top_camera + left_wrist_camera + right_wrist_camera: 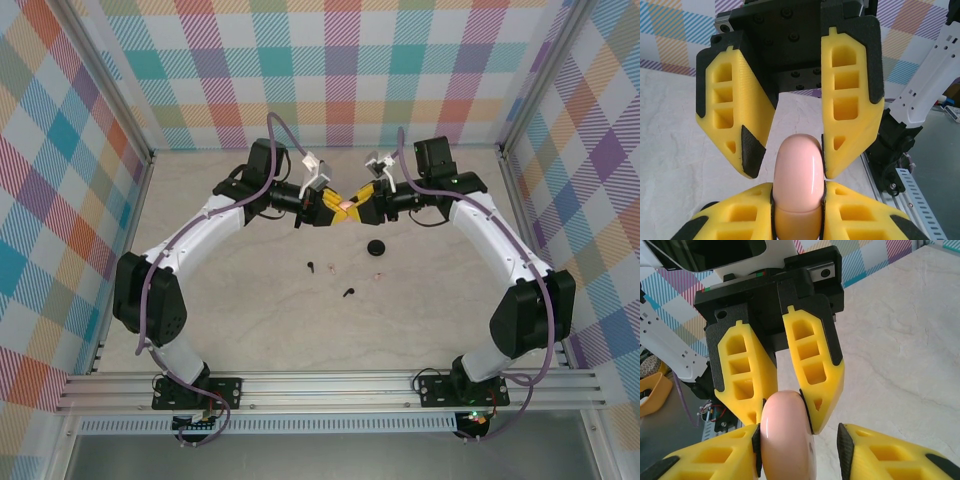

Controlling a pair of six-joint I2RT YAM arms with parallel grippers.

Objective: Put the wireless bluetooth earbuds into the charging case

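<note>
A glossy pale pink charging case (796, 172) hangs above the table's middle, held edge-on. My left gripper (798, 186) is shut on it, both pads pressed to its flat sides. My right gripper (800, 432) faces it from the other side with jaws open around the same case (785, 440). One of its pads (757, 447) touches the case; the other (844, 446) stands clear. From above, both grippers (330, 205) (358, 207) meet tip to tip at the case (345, 204). Two black earbuds (311, 266) (349, 292) lie on the table nearer me.
A round black case (376, 247) lies on the table just in front of the grippers, with a tiny pale speck (378, 272) beside it. Checked walls enclose the pale tabletop (250, 330). An aluminium rail (330, 385) runs along the near edge.
</note>
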